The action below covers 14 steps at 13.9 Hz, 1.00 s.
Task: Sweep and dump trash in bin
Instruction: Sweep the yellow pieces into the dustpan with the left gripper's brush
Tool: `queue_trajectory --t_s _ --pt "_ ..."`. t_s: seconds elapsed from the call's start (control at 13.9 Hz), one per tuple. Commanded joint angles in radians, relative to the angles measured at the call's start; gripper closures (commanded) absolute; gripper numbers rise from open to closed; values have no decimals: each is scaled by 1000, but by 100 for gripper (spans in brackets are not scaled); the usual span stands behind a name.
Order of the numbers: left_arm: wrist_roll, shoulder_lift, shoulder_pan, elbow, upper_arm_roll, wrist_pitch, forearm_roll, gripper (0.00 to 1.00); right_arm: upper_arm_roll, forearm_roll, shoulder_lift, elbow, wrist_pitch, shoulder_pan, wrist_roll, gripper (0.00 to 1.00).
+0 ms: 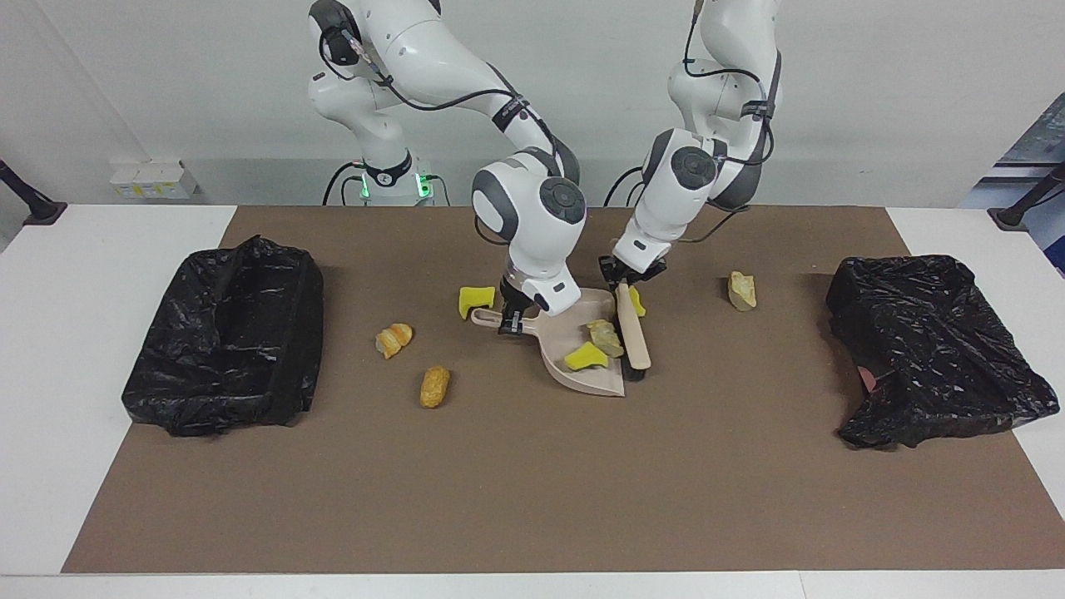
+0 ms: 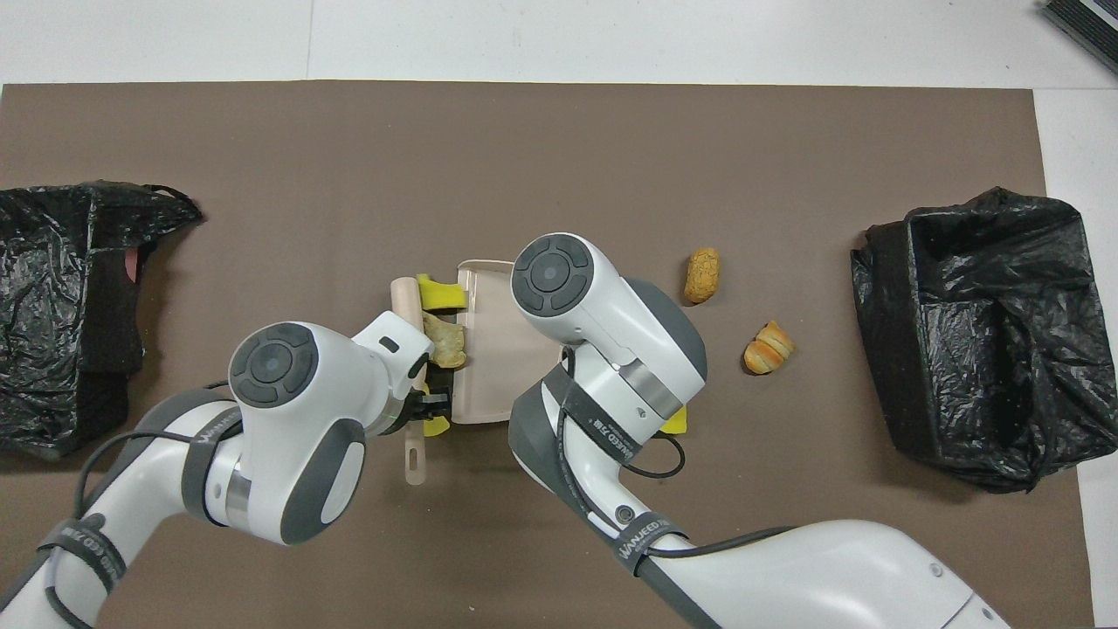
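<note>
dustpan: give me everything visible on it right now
The dustpan is pale beige, plastic-looking, a flat scoop with raised side walls and a short looped handle. It lies on the brown mat mid-table, and the right gripper is shut on its handle. A yellow sponge chunk and a pale crusty lump lie in the pan. The brush, held by the left gripper, lies along its open mouth.

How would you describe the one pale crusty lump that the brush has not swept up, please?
Start at the black bin at the left arm's end of the brown mat. Between it and the dustpan one pale beige crusty lump lies alone on the mat. Unlike the bits by the brush, nothing touches it.
</note>
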Motion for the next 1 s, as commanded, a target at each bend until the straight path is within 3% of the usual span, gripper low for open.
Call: queue_trajectory --t_s 0.0,0.36,0.72,0.93 --pt "-37 -11 -44 30 18 4 -21 100 8 -31 -23 -36 19 -14 7 100" --pt "-193 -141 48 59 38 -214 0 100 8 -54 -20 -37 48 -18 -118 100" --pt "-461 -202 173 47 32 -441 235 100 8 -80 -24 -41 48 -14 -160 100" --pt "-479 -259 247 -33 35 -495 299 100 10 -74 -35 -63 51 -3 -137 100"
